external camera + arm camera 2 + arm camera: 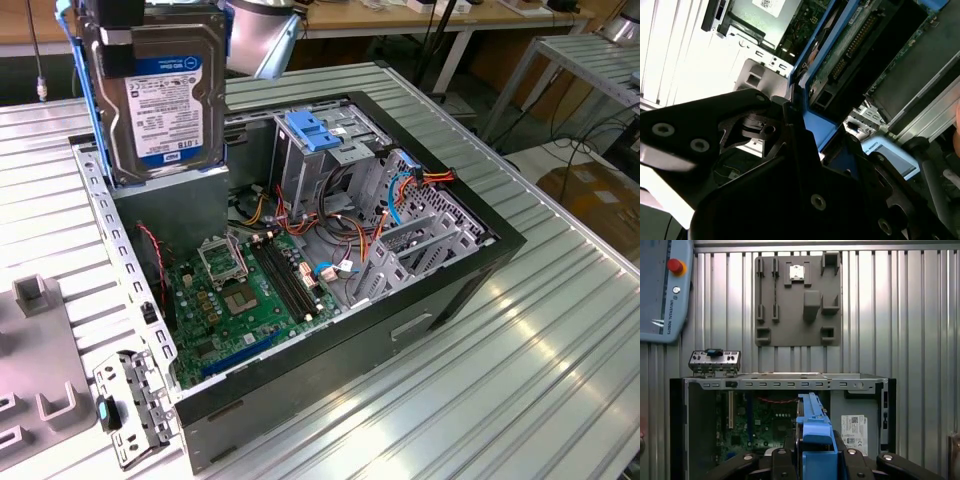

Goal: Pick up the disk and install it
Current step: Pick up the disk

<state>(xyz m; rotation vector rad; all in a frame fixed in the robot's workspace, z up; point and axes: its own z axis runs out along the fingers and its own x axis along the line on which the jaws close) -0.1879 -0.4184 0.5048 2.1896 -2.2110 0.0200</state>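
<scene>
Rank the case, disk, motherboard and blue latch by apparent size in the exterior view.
Largest: case.
Next: disk and motherboard look about alike; the disk is up nearer the camera, so I won't rank those two.
Smallest: blue latch.

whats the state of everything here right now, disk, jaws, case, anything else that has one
disk: in the air, upright above the case, not installed
gripper: jaws shut on the disk
computer case: lying on its side, side panel off, inside exposed
drive cage: standing upright inside the case
metal bracket: loose on the table beside the case
</scene>
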